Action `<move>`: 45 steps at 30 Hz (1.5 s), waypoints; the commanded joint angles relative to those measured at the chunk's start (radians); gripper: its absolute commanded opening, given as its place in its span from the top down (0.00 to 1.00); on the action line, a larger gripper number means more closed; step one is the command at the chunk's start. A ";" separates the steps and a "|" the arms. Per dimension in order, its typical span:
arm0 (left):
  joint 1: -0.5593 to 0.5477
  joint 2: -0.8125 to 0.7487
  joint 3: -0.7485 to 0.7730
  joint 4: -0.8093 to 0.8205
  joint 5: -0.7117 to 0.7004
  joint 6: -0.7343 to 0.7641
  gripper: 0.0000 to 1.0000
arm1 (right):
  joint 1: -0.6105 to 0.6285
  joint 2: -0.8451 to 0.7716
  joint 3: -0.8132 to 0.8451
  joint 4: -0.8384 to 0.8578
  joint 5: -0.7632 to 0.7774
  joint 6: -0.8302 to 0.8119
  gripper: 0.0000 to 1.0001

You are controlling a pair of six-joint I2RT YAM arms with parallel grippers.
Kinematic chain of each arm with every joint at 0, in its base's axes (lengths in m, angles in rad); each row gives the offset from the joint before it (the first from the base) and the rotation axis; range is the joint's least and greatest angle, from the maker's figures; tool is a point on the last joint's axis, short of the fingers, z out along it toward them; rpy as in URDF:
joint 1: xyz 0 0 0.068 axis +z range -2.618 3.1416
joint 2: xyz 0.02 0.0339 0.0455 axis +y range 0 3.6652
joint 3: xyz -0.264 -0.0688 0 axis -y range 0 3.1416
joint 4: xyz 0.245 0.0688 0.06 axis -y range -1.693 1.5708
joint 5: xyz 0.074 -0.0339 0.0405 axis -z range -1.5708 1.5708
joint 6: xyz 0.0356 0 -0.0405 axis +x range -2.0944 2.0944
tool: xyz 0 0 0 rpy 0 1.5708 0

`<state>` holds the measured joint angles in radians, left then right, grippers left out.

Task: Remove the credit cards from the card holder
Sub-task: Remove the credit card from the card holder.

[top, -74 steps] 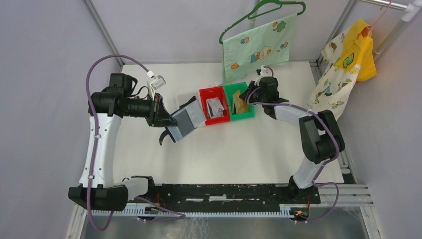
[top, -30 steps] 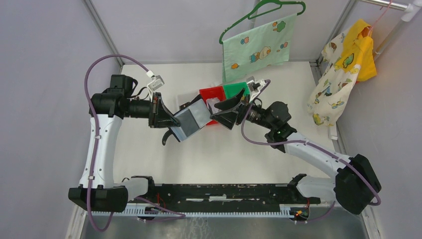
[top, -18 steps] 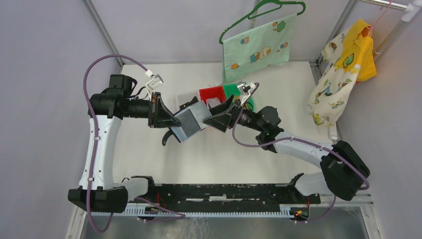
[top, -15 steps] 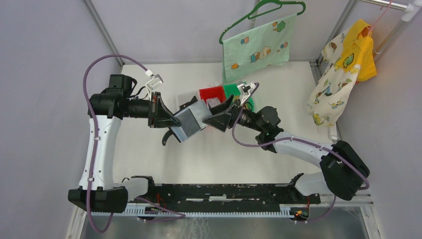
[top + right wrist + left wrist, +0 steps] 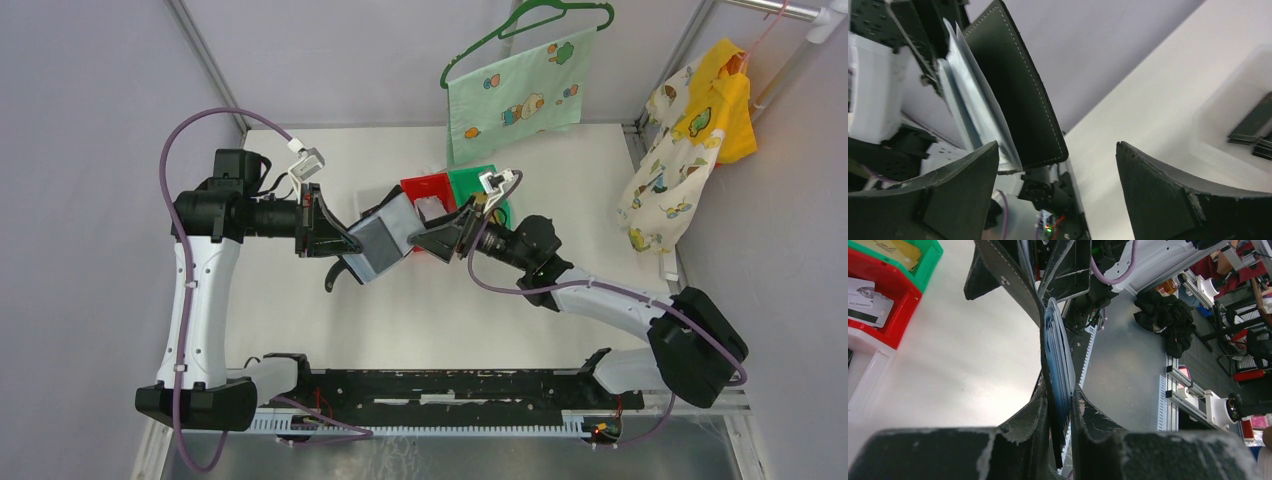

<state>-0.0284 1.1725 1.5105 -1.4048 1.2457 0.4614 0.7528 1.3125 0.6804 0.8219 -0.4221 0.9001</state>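
Note:
My left gripper [image 5: 350, 245] is shut on one end of the black card holder [image 5: 385, 238] and holds it above the table. The holder stands edge-on between the left gripper's [image 5: 1060, 400] fingers, its grey-blue lining [image 5: 1060, 352] fanned open. My right gripper [image 5: 440, 236] stands open at the holder's free end. In the right wrist view its jaws [image 5: 1056, 150] straddle the holder's black flap [image 5: 1013, 85] and pale inner leaves [image 5: 973, 115] without touching them. Whitish credit cards [image 5: 868, 295] lie in the red bin [image 5: 425, 190]. Tan-gold cards [image 5: 893, 247] lie in the green bin [image 5: 470, 180].
A clear bin [image 5: 1228, 107] with dark items stands beside the red one. A green hanger with a printed cloth [image 5: 515, 90] hangs at the back. Yellow clothes [image 5: 700, 120] hang on a rail at the right. The right arm partly covers the green bin.
My right arm has swung left from the green bin to the holder's free end, its jaws opening wide. The left gripper has kept its hold and barely moved.

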 commanded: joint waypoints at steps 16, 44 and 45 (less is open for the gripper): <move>-0.001 -0.041 -0.015 0.036 0.057 -0.007 0.75 | 0.051 -0.044 0.148 0.046 -0.063 -0.008 1.00; -0.003 -0.147 -0.021 0.181 -0.118 0.145 0.21 | 0.088 0.106 0.843 -1.154 -0.379 -0.779 1.00; -0.004 -0.149 -0.015 0.174 -0.110 0.151 0.17 | 0.088 0.108 0.862 -1.163 -0.375 -0.782 1.00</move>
<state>-0.0303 1.0428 1.4559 -1.2728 1.1500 0.5465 0.8333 1.4651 1.4334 -0.3248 -0.7895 0.1814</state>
